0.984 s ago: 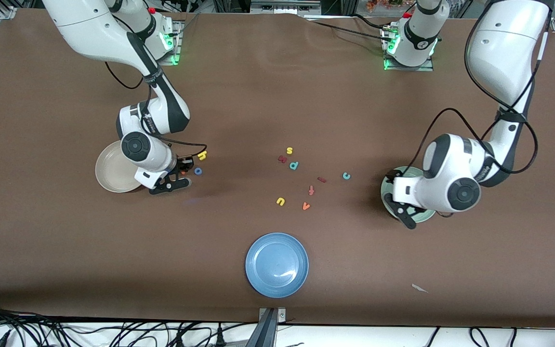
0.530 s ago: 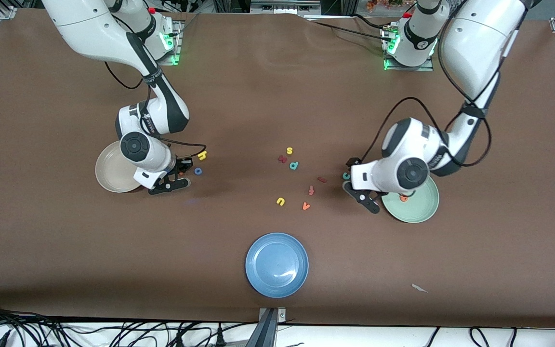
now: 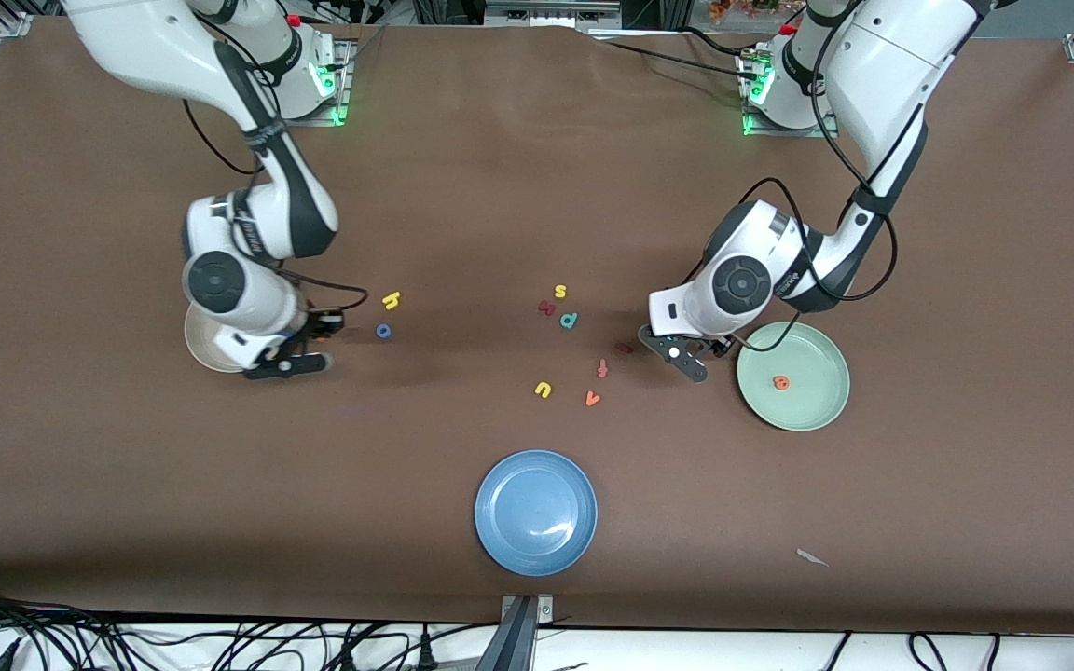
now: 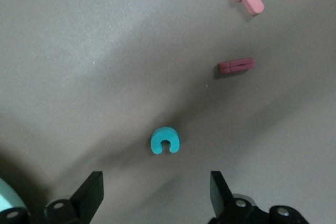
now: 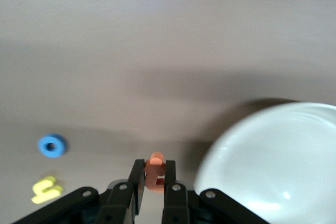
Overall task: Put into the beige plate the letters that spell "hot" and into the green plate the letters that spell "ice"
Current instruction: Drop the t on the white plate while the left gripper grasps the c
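My right gripper [image 5: 156,178] is shut on the orange "t" [image 5: 156,171] and hangs just off the rim of the beige plate [image 5: 283,150], which the arm partly hides in the front view [image 3: 199,350]. The yellow "h" [image 3: 392,299] and blue "o" [image 3: 383,330] lie beside it, toward the table's middle. My left gripper [image 4: 156,192] is open above the teal "c" [image 4: 165,141], which sits just ahead of its fingertips. The dark red "i" [image 4: 236,66] lies close by. The orange "e" [image 3: 781,382] rests in the green plate [image 3: 812,359].
A blue plate [image 3: 535,511] sits near the front edge. Loose letters lie mid-table: yellow "s" [image 3: 560,292], a dark red letter [image 3: 546,308], teal "p" [image 3: 570,320], orange-red "f" [image 3: 603,368], yellow "u" [image 3: 543,390], orange "v" [image 3: 592,399]. A paper scrap [image 3: 812,557] lies toward the left arm's end.
My left gripper left the green plate, with the "e" lying in it, and moved over the "c". My right gripper carried the "t" away from the "o" toward the beige plate.
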You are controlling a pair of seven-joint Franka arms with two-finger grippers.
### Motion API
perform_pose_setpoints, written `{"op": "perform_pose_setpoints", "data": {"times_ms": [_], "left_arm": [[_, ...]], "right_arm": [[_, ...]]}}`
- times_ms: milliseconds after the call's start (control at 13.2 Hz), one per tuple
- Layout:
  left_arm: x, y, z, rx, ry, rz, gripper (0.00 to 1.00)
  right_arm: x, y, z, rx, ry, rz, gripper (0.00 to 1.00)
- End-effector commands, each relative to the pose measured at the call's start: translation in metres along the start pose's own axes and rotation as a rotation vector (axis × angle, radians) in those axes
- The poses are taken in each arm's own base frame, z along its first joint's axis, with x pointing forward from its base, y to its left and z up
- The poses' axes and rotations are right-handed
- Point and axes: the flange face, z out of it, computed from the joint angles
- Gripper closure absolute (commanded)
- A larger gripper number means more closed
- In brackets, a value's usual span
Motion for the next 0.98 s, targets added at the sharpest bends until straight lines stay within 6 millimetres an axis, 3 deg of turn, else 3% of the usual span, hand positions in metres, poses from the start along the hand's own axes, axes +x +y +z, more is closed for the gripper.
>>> {"op": "perform_pose_setpoints", "data": {"times_ms": [0,151,378,605,681,757,832,908], "left_arm": [[-0.001,0.000,0.006,0.025,0.037,-0.010,0.10],[0.001,-0.001,0.009,0.023,0.049,-0.011,0.19],[0.004,0.010,0.018,0.016,0.047,0.003,0.28],[0.005,0.013,0.029,0.013,0.049,0.001,0.42],[0.005,0.011,0.029,0.014,0.048,-0.004,0.63],[0.004,0.009,0.030,0.013,0.047,-0.031,0.73],[0.004,0.009,0.030,0.013,0.049,-0.061,0.75],[0.004,0.009,0.030,0.013,0.047,-0.066,0.85]], "right_arm": [[-0.006,0.060,-0.016,-0.023,-0.035,0.033,0.94],[-0.010,0.106,-0.010,-0.038,-0.060,0.014,0.94],[-0.014,0.143,0.023,-0.048,-0.114,0.000,0.94],[-0.010,0.152,0.049,-0.060,-0.117,-0.006,0.93],[-0.010,0.157,0.054,-0.060,-0.116,-0.006,0.93],[-0.010,0.158,0.055,-0.059,-0.119,-0.003,0.91],[-0.011,0.158,0.056,-0.058,-0.121,-0.002,0.84],[-0.011,0.158,0.058,-0.057,-0.125,-0.001,0.76]]}}
